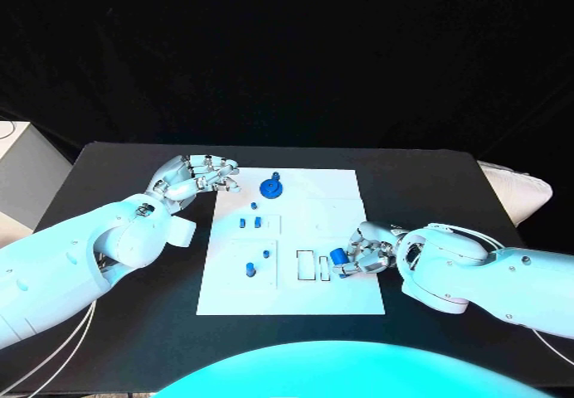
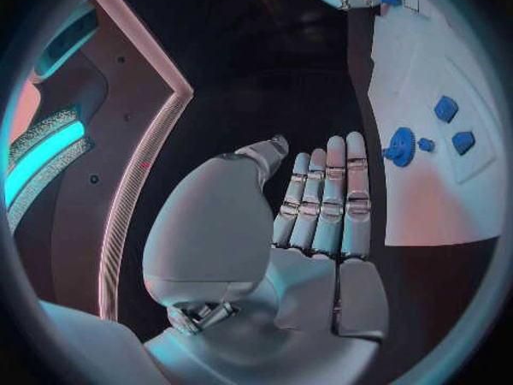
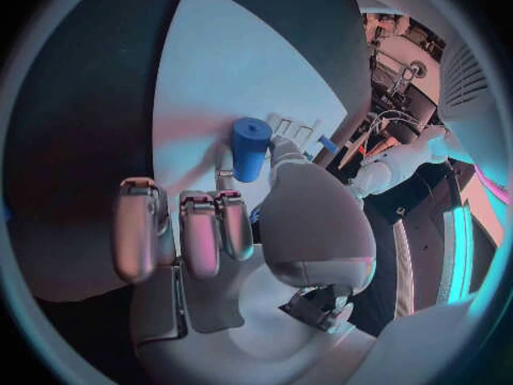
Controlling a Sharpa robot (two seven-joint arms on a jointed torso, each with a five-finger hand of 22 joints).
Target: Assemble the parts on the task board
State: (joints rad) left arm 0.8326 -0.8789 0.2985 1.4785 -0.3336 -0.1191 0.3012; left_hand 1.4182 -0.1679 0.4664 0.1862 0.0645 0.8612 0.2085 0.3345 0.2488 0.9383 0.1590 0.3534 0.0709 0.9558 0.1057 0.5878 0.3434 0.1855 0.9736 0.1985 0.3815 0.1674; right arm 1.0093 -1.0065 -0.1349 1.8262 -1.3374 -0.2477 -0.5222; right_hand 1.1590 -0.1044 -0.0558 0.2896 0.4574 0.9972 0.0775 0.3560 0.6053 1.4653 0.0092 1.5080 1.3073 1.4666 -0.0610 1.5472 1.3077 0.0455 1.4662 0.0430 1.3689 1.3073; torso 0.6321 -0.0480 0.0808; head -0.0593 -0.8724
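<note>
- The right hand (image 1: 365,251) pinches a blue cylinder (image 3: 250,148) in its fingers (image 3: 227,222), well above the task board (image 1: 347,298) beside its slotted recesses (image 1: 306,265); the grip looks shallow, so the cylinder may tilt and jam.
- The left hand (image 1: 197,177) holds nothing, fingers straight and close together, at the board's far corner near the blue gear (image 1: 271,190); a stray sweep could nudge it.

Task board (image 1: 341,290) lies between the hands on table (image 1: 119,166).
</note>
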